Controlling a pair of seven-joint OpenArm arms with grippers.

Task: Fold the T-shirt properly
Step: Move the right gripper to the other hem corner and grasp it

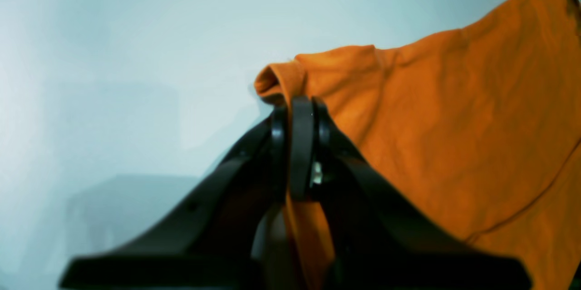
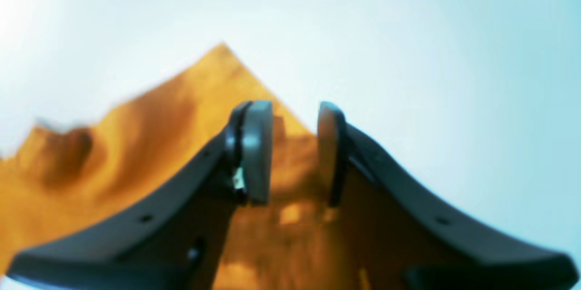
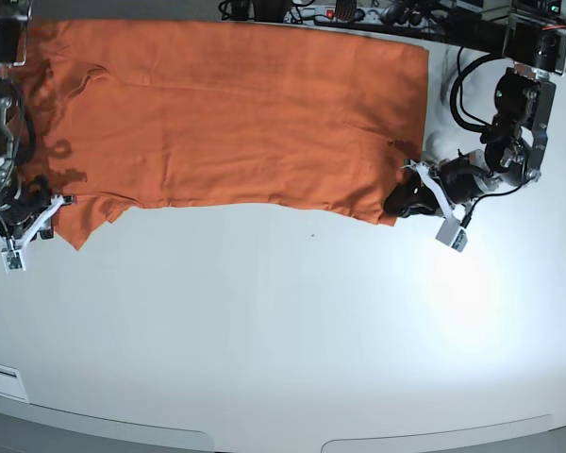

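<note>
White surface (image 3: pixel 292 330) carries the orange T-shirt (image 3: pixel 236 113) spread along its far edge, the left claw (image 1: pixel 297 113) pinching one near corner, the right claw (image 2: pixel 292 145) gaping over the other; seemingly grasping stage, next it must close.

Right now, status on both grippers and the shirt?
Left gripper shut on T-shirt corner. Right gripper open over shirt edge. Table unobstructed.

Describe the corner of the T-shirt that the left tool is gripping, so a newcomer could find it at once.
On the white table the orange T-shirt lies spread along the far edge. Follow its near edge to the base view's right end, where the left tool is shut on a rolled hem corner, unlike the corner by the open right tool.
</note>
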